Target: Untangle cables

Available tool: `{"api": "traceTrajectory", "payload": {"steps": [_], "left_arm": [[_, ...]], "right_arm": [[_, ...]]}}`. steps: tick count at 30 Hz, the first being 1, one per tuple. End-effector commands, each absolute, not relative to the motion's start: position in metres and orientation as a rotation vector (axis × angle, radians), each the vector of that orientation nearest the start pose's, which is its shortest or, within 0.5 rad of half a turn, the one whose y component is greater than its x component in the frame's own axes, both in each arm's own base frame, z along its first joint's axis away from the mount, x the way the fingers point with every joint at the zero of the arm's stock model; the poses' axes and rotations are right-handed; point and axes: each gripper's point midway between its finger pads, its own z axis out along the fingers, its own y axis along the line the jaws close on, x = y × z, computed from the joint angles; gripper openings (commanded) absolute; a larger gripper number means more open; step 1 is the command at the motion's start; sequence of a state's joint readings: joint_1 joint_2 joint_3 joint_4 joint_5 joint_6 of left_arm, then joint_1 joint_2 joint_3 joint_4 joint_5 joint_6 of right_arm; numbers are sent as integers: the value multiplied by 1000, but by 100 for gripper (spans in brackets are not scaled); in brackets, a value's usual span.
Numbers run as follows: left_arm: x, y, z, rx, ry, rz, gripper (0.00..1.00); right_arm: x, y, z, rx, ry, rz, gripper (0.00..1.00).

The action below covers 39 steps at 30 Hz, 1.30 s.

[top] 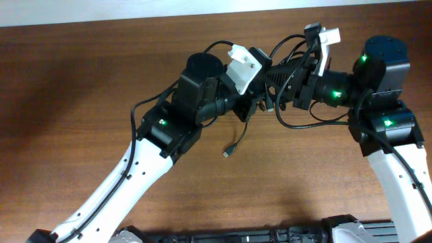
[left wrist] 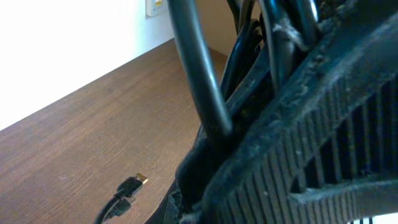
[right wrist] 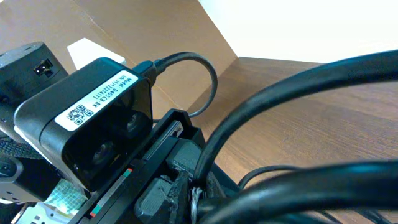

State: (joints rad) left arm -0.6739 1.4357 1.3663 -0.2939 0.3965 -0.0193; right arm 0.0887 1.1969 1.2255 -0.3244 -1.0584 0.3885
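Note:
The thin black cables [top: 310, 125] hang in a bundle between my two grippers above the middle back of the table. One cord drops down to a small plug [top: 228, 154] above the wood. My left gripper [top: 261, 101] is shut on the cables and meets my right gripper [top: 274, 77], which is also shut on them. In the left wrist view the cables [left wrist: 199, 74] run into the jaws [left wrist: 212, 144], and a plug end hangs above the table. In the right wrist view the cables [right wrist: 298, 81] are pinched in the jaws [right wrist: 196, 186].
The wooden table [top: 81, 101] runs to a white wall at the back. The left arm's white-labelled wrist camera [right wrist: 93, 121] sits very close to my right gripper. Thicker arm wires [top: 283, 44] loop over both wrists.

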Motion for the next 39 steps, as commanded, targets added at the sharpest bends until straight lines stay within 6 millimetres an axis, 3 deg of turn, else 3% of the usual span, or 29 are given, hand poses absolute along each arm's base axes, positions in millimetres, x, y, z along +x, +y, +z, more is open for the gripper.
{"api": "traceTrajectory", "payload": {"steps": [1,6,14,24,30,31,35,39], "left_arm": [[306,-329,345,908,1761,-869,0],[320,-306,333,891,1821,-805,0],[322,-286,311,1081,1795,-635,0],[293,-268,336,1330,1554,-431,0],[273,-264,345,1352,1530,-475,0],[270,-265,346,1357,1522,-490,0],[254,-274,352,1398,1460,-603,0],[252,-277,355,1388,1454,-636,0]], "right_arm": [[314,163,383,-454,1833,1248,4],[317,140,386,-395,1832,1273,4],[318,107,386,-294,1848,1309,4],[335,74,360,-130,1921,1284,4],[351,69,338,-68,1972,1322,4],[354,68,334,-58,1981,1330,8],[359,67,317,-1,2028,1370,44],[359,67,312,24,2048,1387,59]]}}
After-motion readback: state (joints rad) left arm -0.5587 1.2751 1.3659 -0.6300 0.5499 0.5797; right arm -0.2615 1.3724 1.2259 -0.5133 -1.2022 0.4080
